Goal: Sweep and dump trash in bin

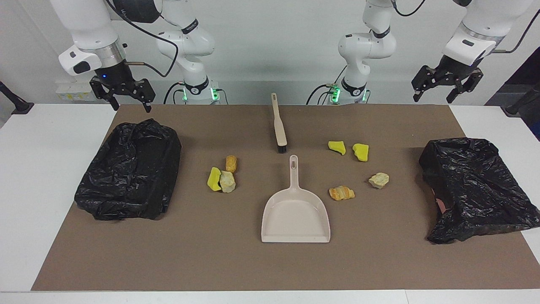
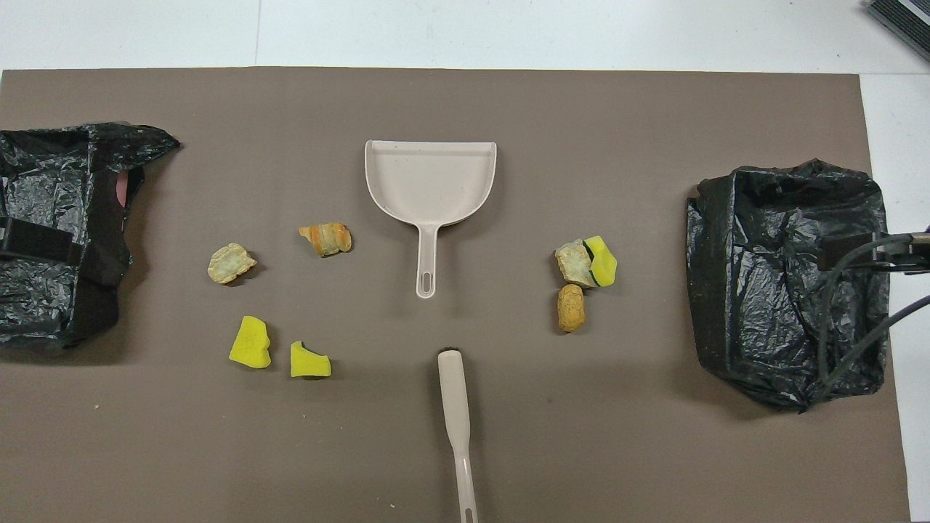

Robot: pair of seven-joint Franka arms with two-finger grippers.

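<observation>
The trash is several small lumps on the brown mat. A yellow sponge (image 1: 214,179), a beige stone (image 1: 228,182) and an orange-brown piece (image 1: 230,163) cluster toward the right arm's end. Two yellow sponges (image 1: 337,147) (image 1: 361,152), a stone bit (image 1: 379,180) and a bread-like piece (image 1: 341,193) lie toward the left arm's end. One black-bagged bin (image 1: 130,169) sits at the right arm's end, another bin (image 1: 472,185) at the left arm's. My right gripper (image 1: 130,106) hangs open and empty, high over the first bin. My left gripper (image 1: 436,96) hangs open and empty over the second.
A beige dustpan (image 1: 295,215) lies mid-mat with its handle pointing toward the robots. A beige brush (image 1: 278,124) with black bristles lies in line with it, nearer to the robots. The brown mat (image 1: 211,261) covers most of the white table.
</observation>
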